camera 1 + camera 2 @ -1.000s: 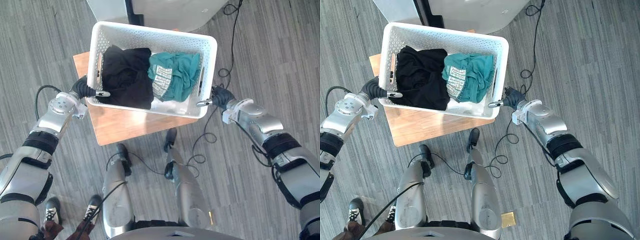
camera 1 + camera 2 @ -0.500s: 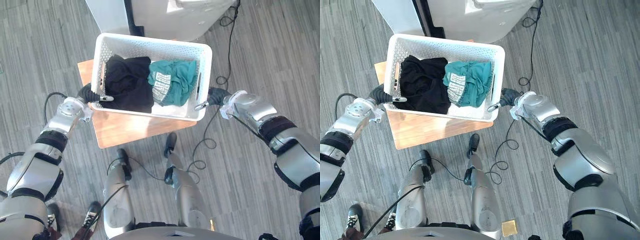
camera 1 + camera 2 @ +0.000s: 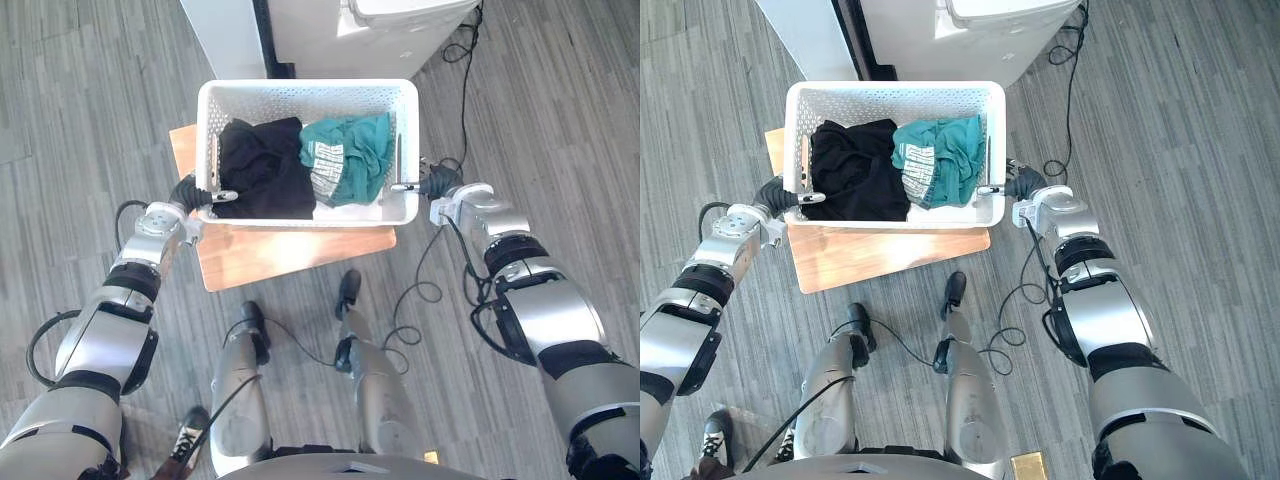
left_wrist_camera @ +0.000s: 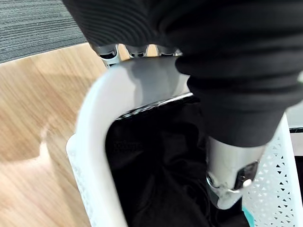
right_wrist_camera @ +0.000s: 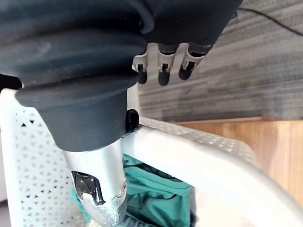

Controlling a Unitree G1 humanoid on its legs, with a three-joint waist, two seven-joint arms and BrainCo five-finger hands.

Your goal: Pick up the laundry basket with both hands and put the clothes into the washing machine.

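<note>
Basket (image 3: 305, 92) sits over table (image 3: 290, 252), just short of washer (image 3: 385, 30), clothes (image 3: 262, 170) inside. L hand (image 3: 188, 190) & R hand (image 3: 437, 182) each clamp an end rim, thumb inside. Stiff plastic, soft light load, prob. easy carry; end rims = best hold.

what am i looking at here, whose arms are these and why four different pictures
This is a two-legged humanoid robot with silver-grey arms. The two wide pictures come from cameras in its head, looking down; the two close ones from its wrists. Its left hand and right hand each clamp one end of a white perforated plastic laundry basket, thumb inside, fingers outside. In it lie a black garment and a teal garment. Under it stands a small wooden table; whether they touch I cannot tell. Beyond is a white washing machine.
</note>
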